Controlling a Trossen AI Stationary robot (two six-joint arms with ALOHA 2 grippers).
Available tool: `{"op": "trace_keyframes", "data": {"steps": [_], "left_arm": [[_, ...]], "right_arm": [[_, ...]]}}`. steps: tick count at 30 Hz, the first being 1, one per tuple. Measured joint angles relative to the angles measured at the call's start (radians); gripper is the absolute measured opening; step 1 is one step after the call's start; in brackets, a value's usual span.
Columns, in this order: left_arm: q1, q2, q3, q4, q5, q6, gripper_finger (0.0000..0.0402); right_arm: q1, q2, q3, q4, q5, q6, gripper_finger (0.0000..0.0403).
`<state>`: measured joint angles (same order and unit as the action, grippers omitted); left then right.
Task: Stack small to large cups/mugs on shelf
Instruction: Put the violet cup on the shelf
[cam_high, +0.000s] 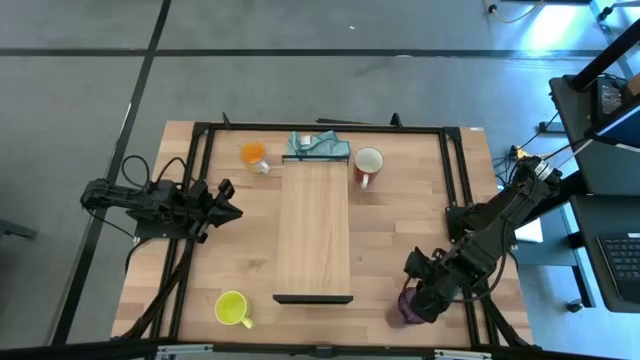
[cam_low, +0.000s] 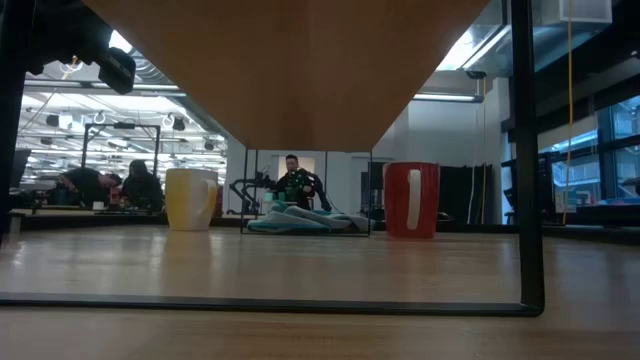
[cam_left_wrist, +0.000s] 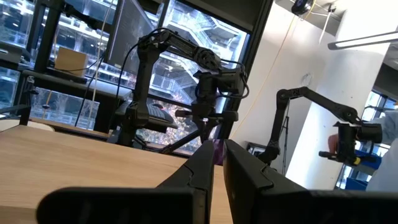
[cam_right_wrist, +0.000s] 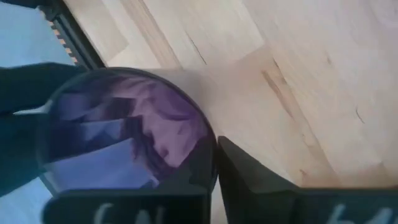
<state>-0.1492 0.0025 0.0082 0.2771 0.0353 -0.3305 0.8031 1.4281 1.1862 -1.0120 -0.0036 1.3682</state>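
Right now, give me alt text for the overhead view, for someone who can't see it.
Seen from above, the right hand is closed on the purple tumbler at the table's near right corner, beside the long pale shelf. The left hand waits at the left; yellow-green mug, orange mug and red mug stand apart.

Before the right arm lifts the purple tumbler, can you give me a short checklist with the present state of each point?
1. Right claw is at the purple tumbler: ok, one finger sits inside the rim.
2. Grip is firm enough to lift: cannot tell.
3. Shelf top is free for placing: ok.
4. Left claw is parked away at the table's left side, shut: ok.
5. Orange mug, red mug and yellow-green mug stand off the shelf, outside the lifting path: ok.
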Motion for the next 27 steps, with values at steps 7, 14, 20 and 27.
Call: {"op": "trace_keyframes", "data": {"steps": [7,14,20,27], "left_arm": [[0.000,0.000,0.000,0.000,0.000,0.000,0.0030],[0.000,0.000,0.000,0.000,0.000,0.000,0.0030],[0.000,0.000,0.000,0.000,0.000,0.000,0.0030],[0.000,0.000,0.000,0.000,0.000,0.000,0.0030]], "right_arm": [[-0.087,0.001,0.007,-0.011,-0.022,-0.188,0.0017],[-0.236,0.001,0.136,-0.184,0.004,-0.505,0.0009],[-0.392,0.001,0.301,-0.312,0.020,-0.762,0.0009],[-0.544,0.028,0.531,-0.431,0.079,-0.966,0.0009]]}}
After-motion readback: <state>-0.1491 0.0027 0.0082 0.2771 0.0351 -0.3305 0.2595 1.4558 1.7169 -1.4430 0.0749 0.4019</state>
